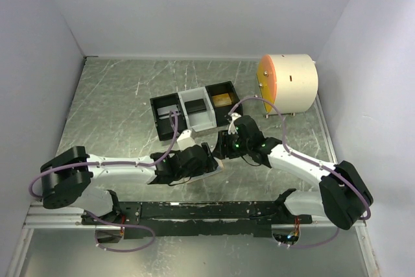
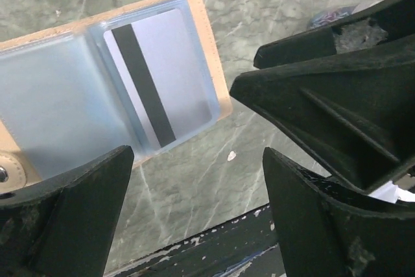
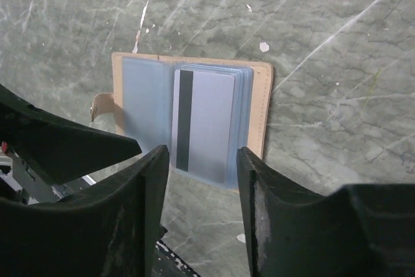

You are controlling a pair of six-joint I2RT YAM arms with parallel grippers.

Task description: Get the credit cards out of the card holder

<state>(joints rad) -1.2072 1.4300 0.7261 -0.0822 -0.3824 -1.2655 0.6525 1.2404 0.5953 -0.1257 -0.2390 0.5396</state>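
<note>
Your two arms meet low over the green-grey marbled table top (image 3: 324, 63). There the thin bifold card holder (image 3: 146, 95), tan outside and pale blue inside, lies opened flat, just ahead of the arm bases. A silver-grey credit card with a black magnetic stripe (image 3: 207, 121) sits in the clear sleeve on the half away from the snap tab. A gold card (image 1: 222, 100) lies farther back in the right bay of the three-compartment black-and-white tray (image 1: 185, 95), so the job looks partly done, with this card next to come out. Your left gripper (image 2: 194, 160) hangs with its fingers spread wide and holds nothing, just off the holder's near edge. Your right gripper (image 3: 202, 154) is parted about halfway and is also empty, its gap lined up over the card's near end. The next move probably calls for one gripper to pin the bare blue face while the other comes down to nip the card's edge and slide it out. Which way the sleeve opens cannot be told. Both forearms reach inward, with the wrists pitched down at the table.
</note>
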